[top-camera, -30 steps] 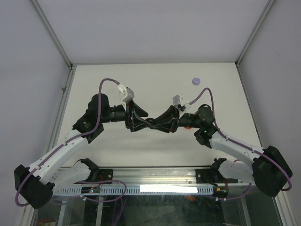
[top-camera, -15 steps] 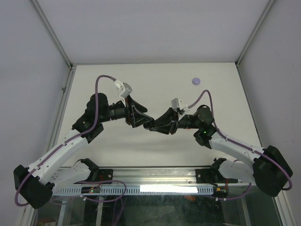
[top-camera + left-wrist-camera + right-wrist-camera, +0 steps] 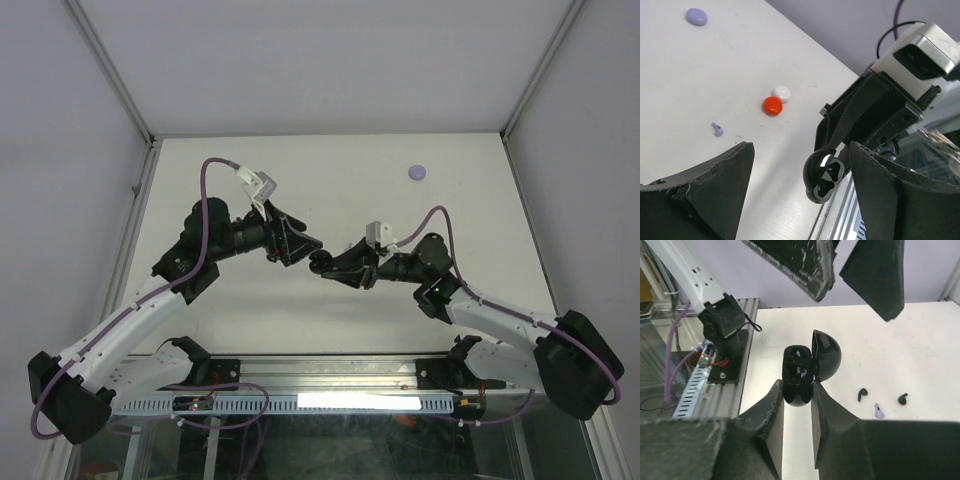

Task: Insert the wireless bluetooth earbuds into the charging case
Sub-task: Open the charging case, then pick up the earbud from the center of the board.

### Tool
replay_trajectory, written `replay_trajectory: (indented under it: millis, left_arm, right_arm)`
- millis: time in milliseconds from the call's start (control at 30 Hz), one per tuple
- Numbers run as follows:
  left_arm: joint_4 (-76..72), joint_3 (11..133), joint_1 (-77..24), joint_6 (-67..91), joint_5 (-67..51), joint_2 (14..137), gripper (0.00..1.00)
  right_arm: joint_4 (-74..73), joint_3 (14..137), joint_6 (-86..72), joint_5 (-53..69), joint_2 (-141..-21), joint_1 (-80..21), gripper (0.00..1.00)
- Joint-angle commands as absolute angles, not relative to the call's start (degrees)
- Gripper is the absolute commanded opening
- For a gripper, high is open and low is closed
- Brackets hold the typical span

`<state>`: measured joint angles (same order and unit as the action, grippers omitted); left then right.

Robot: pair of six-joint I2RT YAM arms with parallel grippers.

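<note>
The black glossy charging case (image 3: 799, 375) hangs above the table with its lid (image 3: 826, 356) swung open. My right gripper (image 3: 797, 390) is shut on its lower half. From the left wrist, the case (image 3: 823, 175) sits just beyond my left gripper (image 3: 799, 147), which is open and holds nothing. From above, the left gripper (image 3: 297, 245) and right gripper (image 3: 325, 263) nearly meet at the table's middle. Two black earbuds (image 3: 862, 394) (image 3: 902, 399) and a pale purple earbud (image 3: 879, 411) lie on the table. I cannot tell what sits in the case's dark sockets.
A pale purple disc (image 3: 417, 172) lies at the back right of the table. A red disc (image 3: 772, 106) and a white disc (image 3: 782, 92) lie touching each other, with the pale purple earbud (image 3: 717, 129) a little nearer. The metal rail (image 3: 300, 385) runs along the near edge.
My left gripper has moved a little toward the back of the table, still beside the case, and its jaws have widened. The right gripper keeps the case and has tilted a little lower.
</note>
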<state>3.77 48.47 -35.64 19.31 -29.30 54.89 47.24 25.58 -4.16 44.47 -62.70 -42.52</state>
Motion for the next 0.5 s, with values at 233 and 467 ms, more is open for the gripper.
replay_trajectory:
  millis: [233, 467]
  left_arm:
    - [10.11, 46.88, -35.66, 24.32, -7.42, 54.6, 0.79]
    - [17.91, 46.26, -34.63, 27.5, 4.9, 59.59, 0.73]
  right_arm:
    - [53.08, 18.78, 5.23, 30.43, -63.52, -42.87, 0.0]
    - [56.95, 15.44, 6.72, 24.63, -63.52, -42.8, 0.0]
